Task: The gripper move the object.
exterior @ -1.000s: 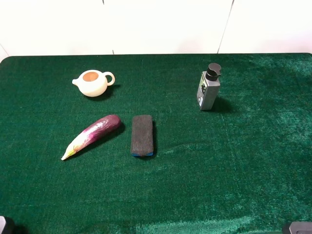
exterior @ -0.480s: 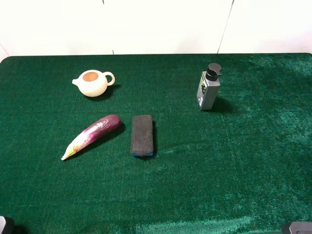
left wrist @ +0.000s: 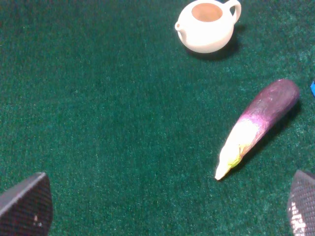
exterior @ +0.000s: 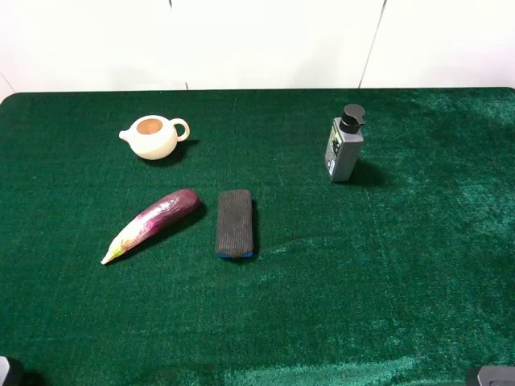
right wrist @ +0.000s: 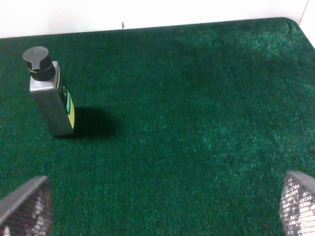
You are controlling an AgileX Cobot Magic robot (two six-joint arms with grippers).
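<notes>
The board eraser (exterior: 235, 223) lies flat on the green cloth near the middle, dark felt face up, with blue plastic showing at its near end. In the left wrist view only a blue sliver of the eraser (left wrist: 312, 88) shows at the frame edge. My left gripper (left wrist: 162, 209) is open and empty, fingers spread wide, hovering over bare cloth well short of the eraser. My right gripper (right wrist: 161, 209) is also open and empty, far from the eraser on the right side. In the exterior view only dark bits of the arms show at the near corners.
A purple eggplant (exterior: 151, 223) lies just left of the eraser, also in the left wrist view (left wrist: 258, 125). A cream teapot (exterior: 153, 136) stands at the back left. A grey pump bottle (exterior: 345, 145) stands at the back right, also in the right wrist view (right wrist: 50, 93).
</notes>
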